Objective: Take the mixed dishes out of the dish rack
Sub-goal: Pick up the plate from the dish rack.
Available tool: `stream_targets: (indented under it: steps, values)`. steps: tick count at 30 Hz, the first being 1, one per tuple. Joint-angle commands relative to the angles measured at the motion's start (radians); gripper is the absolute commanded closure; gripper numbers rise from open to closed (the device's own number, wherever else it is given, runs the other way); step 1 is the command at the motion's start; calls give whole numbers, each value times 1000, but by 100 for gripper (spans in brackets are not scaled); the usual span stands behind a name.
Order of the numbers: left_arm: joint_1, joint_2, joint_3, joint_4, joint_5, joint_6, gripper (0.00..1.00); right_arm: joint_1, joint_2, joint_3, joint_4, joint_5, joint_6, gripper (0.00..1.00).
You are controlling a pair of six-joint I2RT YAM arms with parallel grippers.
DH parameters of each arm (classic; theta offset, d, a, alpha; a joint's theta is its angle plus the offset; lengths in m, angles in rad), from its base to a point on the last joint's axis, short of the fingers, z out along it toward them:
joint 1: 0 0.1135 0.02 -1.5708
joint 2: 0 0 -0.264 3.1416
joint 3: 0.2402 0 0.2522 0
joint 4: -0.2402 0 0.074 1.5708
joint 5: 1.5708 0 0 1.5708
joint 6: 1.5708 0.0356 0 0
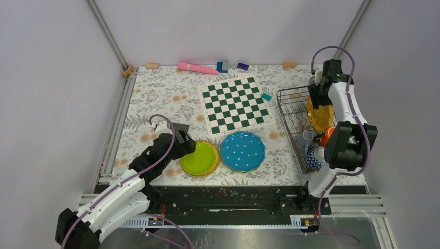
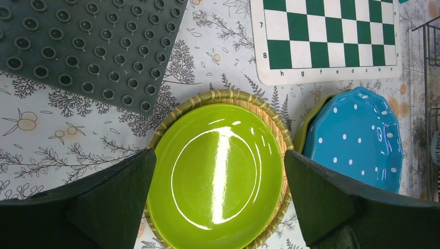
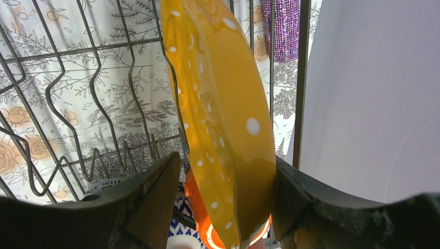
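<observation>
Left wrist view has the left claw (image 2: 219, 162) wide apart and empty, hovering right over a lime plate (image 2: 218, 171) that lies flat on the surface (image 1: 155, 96), nested in a straw-coloured rimmed dish. A teal plate (image 1: 243, 151) lies just beside it, also unloaded. A grey baseplate (image 2: 88, 46) and a chessboard (image 1: 236, 104) lie farther off.

At the right edge stands the rack (image 3: 302, 78), with an orange cup (image 1: 327, 136) and a patterned bowl (image 1: 314, 158) at its near end. Beyond them a yellow dotted plate (image 3: 228, 104) stands on edge among the wires. The right claw (image 3: 225, 162) reaches down from above with the plate's rim between its fingers; one finger looks to touch the rim and the other sits just beside it, so the claw reads as apart, not yet clearly clamped.

The plate's face runs upright and in line with the gap, so closing and then lifting straight up seems the step in hand. The left arm is well apart from the rack.
</observation>
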Motion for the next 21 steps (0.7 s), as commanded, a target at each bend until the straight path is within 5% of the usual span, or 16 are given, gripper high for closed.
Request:
stream_targets:
  steps: [1, 9, 21]
  values:
    - [4, -11, 38, 27, -29, 8, 1, -8, 9, 51, -33, -6, -8, 35]
    - [5, -12, 41, 11, -44, 4, 1, -8, 24, 96, -89, -27, -20, 60]
    - [4, -9, 42, 9, -38, 1, 1, -8, -36, 110, -105, -60, -41, 82]
